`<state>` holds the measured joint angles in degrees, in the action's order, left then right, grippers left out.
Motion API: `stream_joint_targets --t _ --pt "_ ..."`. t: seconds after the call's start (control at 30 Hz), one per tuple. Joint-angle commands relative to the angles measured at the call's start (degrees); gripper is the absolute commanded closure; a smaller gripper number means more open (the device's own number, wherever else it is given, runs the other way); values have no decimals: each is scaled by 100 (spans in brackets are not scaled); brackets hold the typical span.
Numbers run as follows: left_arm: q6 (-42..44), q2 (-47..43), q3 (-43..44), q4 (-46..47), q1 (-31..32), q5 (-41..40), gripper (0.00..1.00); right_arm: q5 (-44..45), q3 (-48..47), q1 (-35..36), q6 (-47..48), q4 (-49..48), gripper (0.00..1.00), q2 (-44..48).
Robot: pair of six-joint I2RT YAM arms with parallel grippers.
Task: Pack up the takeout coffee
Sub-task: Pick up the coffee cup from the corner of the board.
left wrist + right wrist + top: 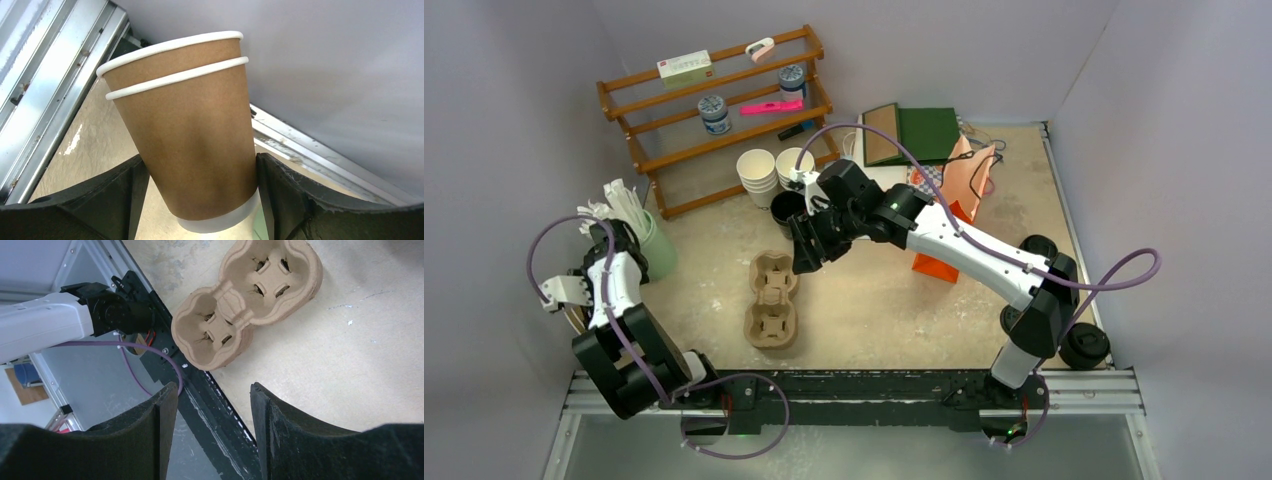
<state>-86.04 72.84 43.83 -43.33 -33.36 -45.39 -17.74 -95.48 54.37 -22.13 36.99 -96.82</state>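
Cups, two nested, at table left edge between left gripper jaws, grip unclear; right gripper spread, empty, over empty carrier, so packing looks barely begun.

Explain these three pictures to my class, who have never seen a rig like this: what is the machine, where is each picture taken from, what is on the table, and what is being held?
The machine is two robot arms bolted at the near edge of the table, each ending in a two-finger gripper. The wide picture looks down from above; the other two come from cameras on each wrist. On the table lie a cardboard cup carrier, stacked white cups and a wooden shelf. The left gripper has its fingers against both sides of two nested brown paper cups. The right gripper is open and empty, near the carrier.
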Motion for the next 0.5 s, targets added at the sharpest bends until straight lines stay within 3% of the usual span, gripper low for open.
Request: stream_joint_targets --t 0.0,0.33,0.47 --pt "125 -241 557 -723 -47 -150 46 -177 -240 19 -49 -1 42 14" --pt "1083 -406 1103 -2272 90 187 54 -98 -524 21 -169 -21 41 -152" --pt "1556 -935 779 -2287 260 444 54 48 -524 21 -183 0 41 -139"
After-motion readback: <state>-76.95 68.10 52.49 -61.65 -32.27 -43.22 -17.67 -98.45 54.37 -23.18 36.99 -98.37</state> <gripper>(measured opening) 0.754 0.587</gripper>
